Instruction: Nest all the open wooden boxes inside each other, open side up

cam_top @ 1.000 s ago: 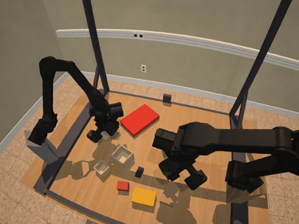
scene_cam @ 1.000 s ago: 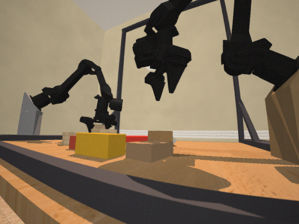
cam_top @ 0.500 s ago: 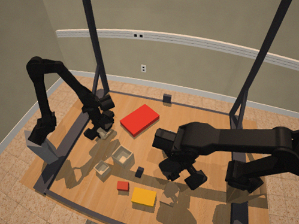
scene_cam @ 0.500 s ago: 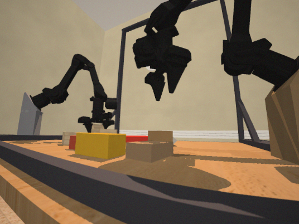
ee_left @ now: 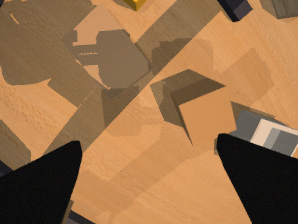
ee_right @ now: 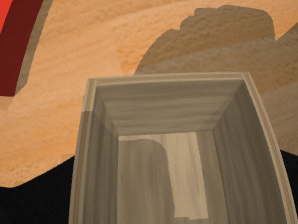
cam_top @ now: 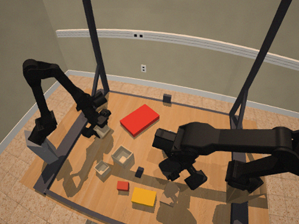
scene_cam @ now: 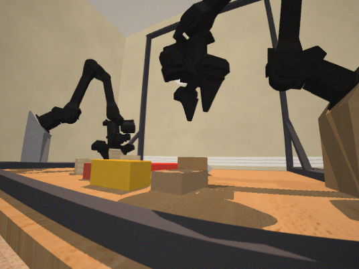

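Observation:
My right gripper [cam_top: 98, 129] grips two opposite outer sides of a pale open wooden box [cam_top: 104, 131], held low over the table near the far rail. This box fills the right wrist view [ee_right: 176, 183] with its open side towards the camera. Two more open boxes stand upright mid-table, a larger one [cam_top: 122, 155] and a smaller one [cam_top: 102, 168]. Another wooden box [cam_top: 170, 195] lies in shadow near the front edge with no opening showing. It also shows in the left wrist view [ee_left: 206, 112]. My left gripper [cam_top: 184, 177] is open and empty, well above that box.
A large red slab [cam_top: 139, 119] lies at the back middle. A yellow block [cam_top: 144, 196], a small red block [cam_top: 123, 185] and a small dark cube [cam_top: 139, 172] lie near the front. Another dark cube [cam_top: 167, 98] sits at the back rail. Frame posts stand at the table's corners.

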`<state>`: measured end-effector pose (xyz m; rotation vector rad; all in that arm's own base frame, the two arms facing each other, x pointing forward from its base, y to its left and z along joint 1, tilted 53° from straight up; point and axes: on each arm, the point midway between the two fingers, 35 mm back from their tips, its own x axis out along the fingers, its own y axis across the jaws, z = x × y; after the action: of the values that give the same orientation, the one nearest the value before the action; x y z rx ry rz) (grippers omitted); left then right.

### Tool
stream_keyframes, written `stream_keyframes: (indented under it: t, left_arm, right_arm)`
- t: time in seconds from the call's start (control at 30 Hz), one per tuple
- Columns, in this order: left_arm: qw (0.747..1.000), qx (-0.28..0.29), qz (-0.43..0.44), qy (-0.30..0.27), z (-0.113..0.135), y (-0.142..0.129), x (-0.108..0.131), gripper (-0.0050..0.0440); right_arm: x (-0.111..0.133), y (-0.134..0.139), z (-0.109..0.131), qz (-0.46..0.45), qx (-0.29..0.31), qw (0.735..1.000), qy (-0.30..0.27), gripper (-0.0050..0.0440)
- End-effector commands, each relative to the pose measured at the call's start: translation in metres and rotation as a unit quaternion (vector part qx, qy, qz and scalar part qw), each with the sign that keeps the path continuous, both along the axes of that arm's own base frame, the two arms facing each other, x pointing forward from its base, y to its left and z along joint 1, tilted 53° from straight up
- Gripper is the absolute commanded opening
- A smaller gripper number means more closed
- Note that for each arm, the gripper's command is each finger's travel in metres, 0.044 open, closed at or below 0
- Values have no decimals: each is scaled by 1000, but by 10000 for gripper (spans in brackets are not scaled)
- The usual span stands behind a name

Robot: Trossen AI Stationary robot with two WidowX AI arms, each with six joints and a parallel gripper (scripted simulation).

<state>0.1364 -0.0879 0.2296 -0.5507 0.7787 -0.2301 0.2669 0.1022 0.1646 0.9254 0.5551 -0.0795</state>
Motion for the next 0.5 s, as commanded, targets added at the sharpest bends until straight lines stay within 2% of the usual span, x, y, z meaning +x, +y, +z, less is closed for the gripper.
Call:
stream_keyframes:
  t: [0.0,0.47]
  left_arm:
    - [1000,-5,-2,-6,3,1,-1,400]
    - [1000,-5,-2,-6,3,1,-1,400]
  right_arm:
    - [-1,1,1,-20,-5,1000,-17,-50]
    - [-4,11,-6,-112,-42,988,-93,-50]
